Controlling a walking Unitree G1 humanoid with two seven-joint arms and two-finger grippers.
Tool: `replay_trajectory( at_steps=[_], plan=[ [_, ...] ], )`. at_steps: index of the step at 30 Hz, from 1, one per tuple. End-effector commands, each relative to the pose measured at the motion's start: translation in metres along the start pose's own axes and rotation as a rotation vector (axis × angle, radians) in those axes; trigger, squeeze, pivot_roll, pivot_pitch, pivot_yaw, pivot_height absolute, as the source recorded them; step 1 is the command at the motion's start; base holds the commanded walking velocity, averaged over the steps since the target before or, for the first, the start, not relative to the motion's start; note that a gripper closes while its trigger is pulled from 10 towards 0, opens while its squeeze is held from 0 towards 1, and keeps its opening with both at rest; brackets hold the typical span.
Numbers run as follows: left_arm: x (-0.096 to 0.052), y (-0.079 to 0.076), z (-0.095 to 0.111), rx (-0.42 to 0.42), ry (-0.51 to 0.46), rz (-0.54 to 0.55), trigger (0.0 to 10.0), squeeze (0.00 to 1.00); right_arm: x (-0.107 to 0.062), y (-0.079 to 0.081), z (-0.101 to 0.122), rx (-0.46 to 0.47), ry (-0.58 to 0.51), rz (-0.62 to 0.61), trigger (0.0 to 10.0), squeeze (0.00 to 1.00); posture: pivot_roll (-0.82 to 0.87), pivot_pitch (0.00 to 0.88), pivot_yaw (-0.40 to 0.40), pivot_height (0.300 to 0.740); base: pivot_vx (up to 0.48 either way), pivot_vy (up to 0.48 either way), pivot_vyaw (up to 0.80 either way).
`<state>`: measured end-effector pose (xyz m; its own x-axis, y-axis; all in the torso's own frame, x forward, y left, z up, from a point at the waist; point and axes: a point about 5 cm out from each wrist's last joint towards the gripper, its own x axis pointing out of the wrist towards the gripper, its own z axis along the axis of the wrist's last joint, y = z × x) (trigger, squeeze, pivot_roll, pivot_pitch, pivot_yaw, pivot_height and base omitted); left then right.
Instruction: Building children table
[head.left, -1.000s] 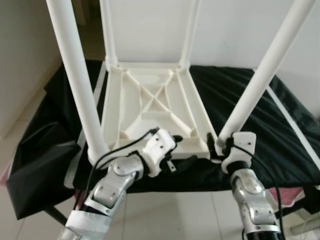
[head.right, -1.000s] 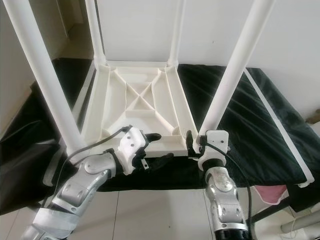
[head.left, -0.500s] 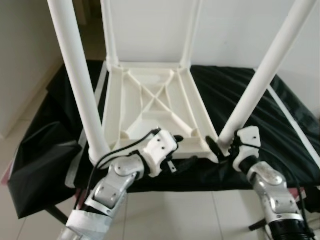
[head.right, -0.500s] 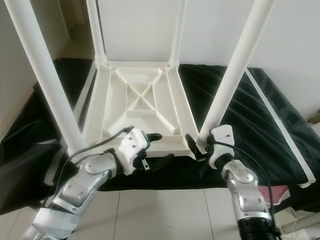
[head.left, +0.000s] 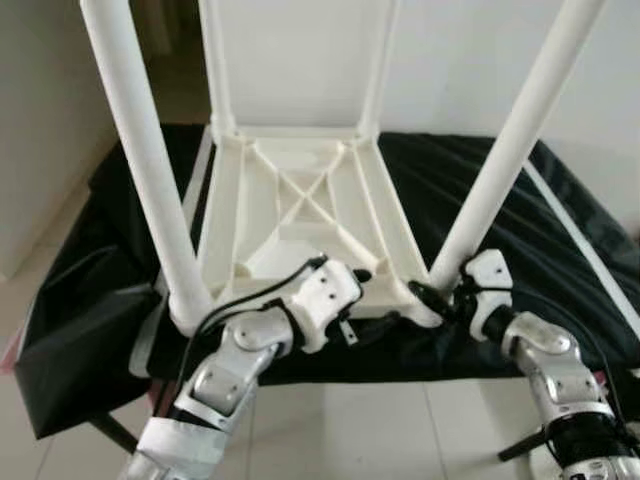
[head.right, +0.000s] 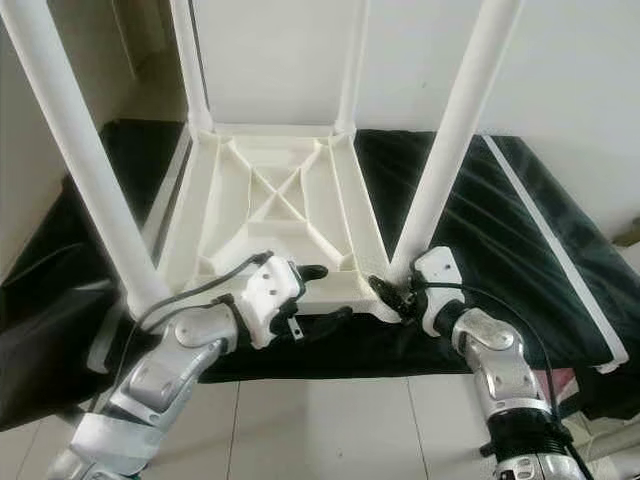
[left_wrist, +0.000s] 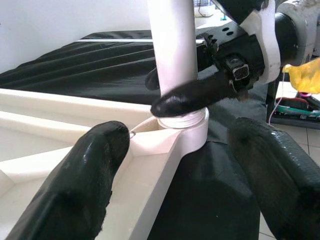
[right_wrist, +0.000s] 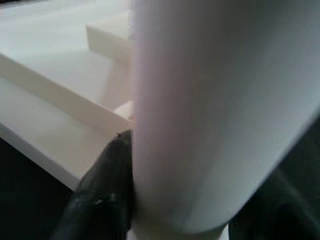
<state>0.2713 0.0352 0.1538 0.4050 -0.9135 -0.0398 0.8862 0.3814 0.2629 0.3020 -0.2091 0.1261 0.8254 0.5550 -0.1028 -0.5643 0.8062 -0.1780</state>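
The white table (head.left: 300, 215) lies upside down on a black cloth (head.left: 560, 250). My right gripper (head.left: 428, 296) is clamped on the near right leg (head.left: 505, 165) at its bottom. My left gripper (head.left: 372, 298) sits apart over the near edge. The leg tops are cut off.

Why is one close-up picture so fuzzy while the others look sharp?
In the right wrist view the white plastic table leg sits right against the lens, so it blurs and looks washed out; the left wrist view is sharp on that leg's socket but soft on the near black fingers; both eye views are crisp, evenly daylit.
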Motion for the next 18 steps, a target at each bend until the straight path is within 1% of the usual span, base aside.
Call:
replay_trajectory(
  at_steps=[1,3,8,9,15,16,17,18],
  plan=[
    [0.0012,0.0006,-0.0019,0.002,0.007,0.025,10.0,0.0,0.0012,0.0023,-0.0017,-0.036,0.027,0.035,0.0,0.0,-0.03,0.01,-0.044,0.74,0.0,0.0,0.0],
    [0.0012,0.0006,-0.0019,0.002,0.007,0.025,10.0,0.0,0.0012,0.0023,-0.0017,-0.036,0.027,0.035,0.0,0.0,-0.03,0.01,-0.044,0.74,0.0,0.0,0.0],
    [0.0011,0.0,-0.0023,-0.002,0.007,0.029,10.0,0.0,-0.0005,-0.0008,-0.0051,0.0,0.029,0.028,0.0,0.0,-0.03,0.013,-0.045,0.74,0.0,0.0,0.0],
    [0.0012,0.0002,-0.0023,-0.003,0.006,0.029,10.0,0.0,0.0002,-0.0013,-0.0065,0.023,0.02,-0.018,10.0,0.0,-0.03,0.016,-0.043,0.74,0.0,0.0,0.0],
    [0.0011,0.0003,-0.0026,-0.004,0.008,0.026,10.0,0.0,0.0012,-0.0019,-0.0073,0.057,-0.001,-0.091,10.0,0.0,-0.03,0.018,-0.039,0.74,0.0,0.0,0.0],
    [0.0014,-0.0002,-0.0028,-0.005,0.008,0.024,10.0,0.0,0.0018,-0.0027,-0.0078,0.07,-0.006,-0.131,10.0,0.0,-0.03,0.02,-0.038,0.74,0.0,0.0,0.0],
    [0.0014,-0.0002,-0.0028,-0.005,0.008,0.024,10.0,0.0,0.0018,-0.0027,-0.0078,0.07,-0.006,-0.131,10.0,0.0,-0.03,0.02,-0.038,0.74,0.0,0.0,0.0],
    [0.0016,-0.0006,-0.0028,-0.005,0.008,0.022,10.0,0.0,0.0024,-0.003,-0.0077,0.076,-0.012,-0.164,10.0,0.0,-0.03,0.02,-0.037,0.74,0.0,0.0,0.0]
  ],
)
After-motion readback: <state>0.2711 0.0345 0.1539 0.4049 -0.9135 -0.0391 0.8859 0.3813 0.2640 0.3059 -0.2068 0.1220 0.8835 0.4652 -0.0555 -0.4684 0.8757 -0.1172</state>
